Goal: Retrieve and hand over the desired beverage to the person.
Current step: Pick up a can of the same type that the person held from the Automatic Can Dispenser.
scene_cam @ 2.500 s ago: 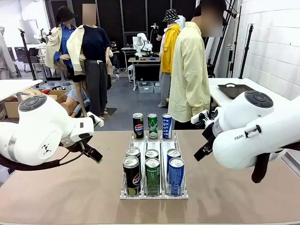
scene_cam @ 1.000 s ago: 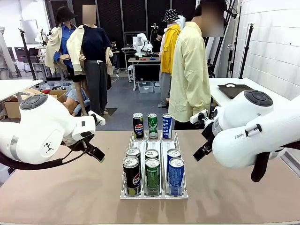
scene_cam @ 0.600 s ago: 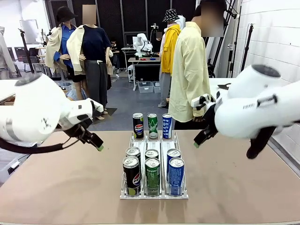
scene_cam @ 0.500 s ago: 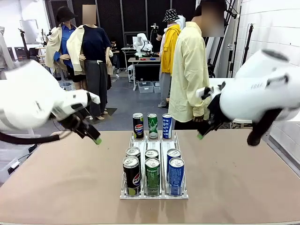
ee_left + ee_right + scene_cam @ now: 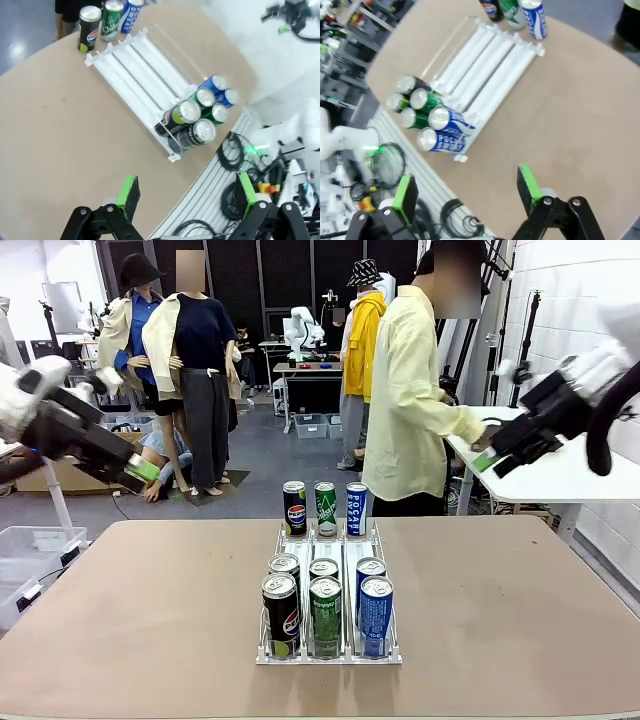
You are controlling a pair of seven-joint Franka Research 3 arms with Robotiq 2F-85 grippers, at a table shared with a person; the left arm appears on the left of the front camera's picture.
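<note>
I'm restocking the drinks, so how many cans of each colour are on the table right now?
Black cans: 3
Green cans: 3
Blue cans: 3
Total: 9

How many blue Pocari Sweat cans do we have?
3. Far blue can stands at the rack's far end; front blue can and second blue can share its right lane. None seems hidden.

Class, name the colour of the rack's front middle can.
Green cylindrical metal can; front view shows best.
</note>
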